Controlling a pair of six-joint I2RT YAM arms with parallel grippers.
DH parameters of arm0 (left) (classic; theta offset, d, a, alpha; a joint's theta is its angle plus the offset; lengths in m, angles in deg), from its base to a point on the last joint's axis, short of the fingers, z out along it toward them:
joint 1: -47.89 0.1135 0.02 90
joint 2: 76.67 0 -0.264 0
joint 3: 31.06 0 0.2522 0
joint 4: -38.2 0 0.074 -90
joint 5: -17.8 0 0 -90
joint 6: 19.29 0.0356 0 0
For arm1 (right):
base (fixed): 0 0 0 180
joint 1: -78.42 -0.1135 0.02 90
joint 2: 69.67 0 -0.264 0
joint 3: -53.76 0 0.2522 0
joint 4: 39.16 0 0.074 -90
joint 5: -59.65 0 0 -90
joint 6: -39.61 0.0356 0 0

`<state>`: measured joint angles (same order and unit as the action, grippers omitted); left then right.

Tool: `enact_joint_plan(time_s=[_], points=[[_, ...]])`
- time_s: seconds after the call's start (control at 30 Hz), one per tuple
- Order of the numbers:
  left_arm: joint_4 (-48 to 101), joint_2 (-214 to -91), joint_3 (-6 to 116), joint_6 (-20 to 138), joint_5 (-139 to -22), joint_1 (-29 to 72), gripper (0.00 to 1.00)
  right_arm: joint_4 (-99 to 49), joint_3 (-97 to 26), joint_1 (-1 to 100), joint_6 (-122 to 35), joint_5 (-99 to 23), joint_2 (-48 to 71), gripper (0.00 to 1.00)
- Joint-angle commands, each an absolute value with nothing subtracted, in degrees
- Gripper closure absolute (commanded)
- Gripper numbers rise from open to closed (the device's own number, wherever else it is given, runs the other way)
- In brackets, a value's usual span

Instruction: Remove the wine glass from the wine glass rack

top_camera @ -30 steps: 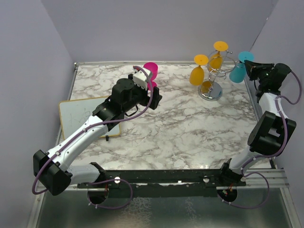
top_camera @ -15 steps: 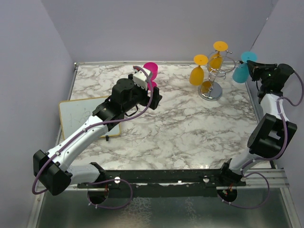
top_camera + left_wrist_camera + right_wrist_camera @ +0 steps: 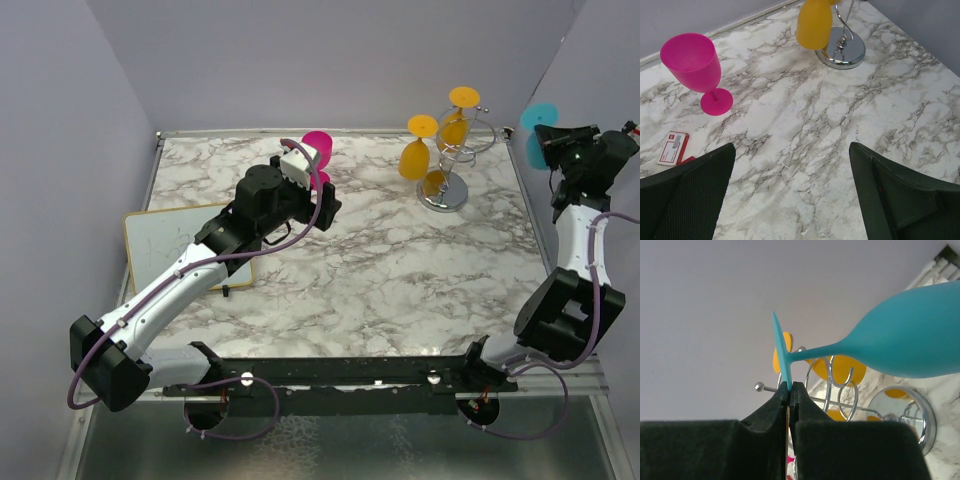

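Pinching the thin round foot of the blue-green wine glass point(image 3: 910, 347), the right claw point(image 3: 789, 388) has its two black fingers point(image 3: 765, 415) pressed together, with only the edge of the foot between them. The glass hangs upside down in the air, and its cup is below the foot. It is off the silver wire wine glass rack point(image 3: 455, 150) with the round shiny base and does not touch it. From above, the glass is by the right edge of the white and grey marble table point(image 3: 400, 280). It is close to the purple wall point(image 3: 600, 60), so there is little room on that side. Yellow wine glasses point(image 3: 414, 160) hang upside down on the rack. The left claw point(image 3: 791, 150) is spread wide and holds nothing. It hangs over a bare part of the table. A pink wine glass point(image 3: 692, 62) stands ahead of it, to its left, with a small red and white card point(image 3: 674, 148) near.
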<state>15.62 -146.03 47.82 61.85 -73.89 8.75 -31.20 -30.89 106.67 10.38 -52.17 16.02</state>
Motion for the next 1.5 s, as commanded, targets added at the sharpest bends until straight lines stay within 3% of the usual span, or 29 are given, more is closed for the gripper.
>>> enact_joint_plan(time_s=[0.0,0.27,0.43,0.9,1.13,1.47], points=[[16.39,-144.87,48.42,61.31,-75.21,8.51,0.01,-34.24,-33.13,106.43,-1.45,-56.41,10.57,0.99],[17.98,-144.81,47.3,59.29,-76.05,9.49,0.01,-35.03,-39.27,92.49,-19.25,-58.15,2.59,0.99],[19.71,-144.52,45.58,57.08,-74.82,9.92,0.01,-38.52,-38.92,83.67,-21.66,-63.48,-0.97,0.99],[19.18,-131.19,35.47,39.45,-63.4,9.92,0.01,-35.13,-19.13,58.63,-39.7,-66.13,-15.8,0.99],[5.35,-124.48,42.74,41.62,-59.92,9.92,0.01,-30.69,-6.89,46.13,-55.17,-62.32,-18.63,0.98],[-7.31,-131.45,54.97,42.57,-71.48,9.92,0.01,-25.08,1.49,26.77,-84.57,-50.75,-15.21,0.99]])
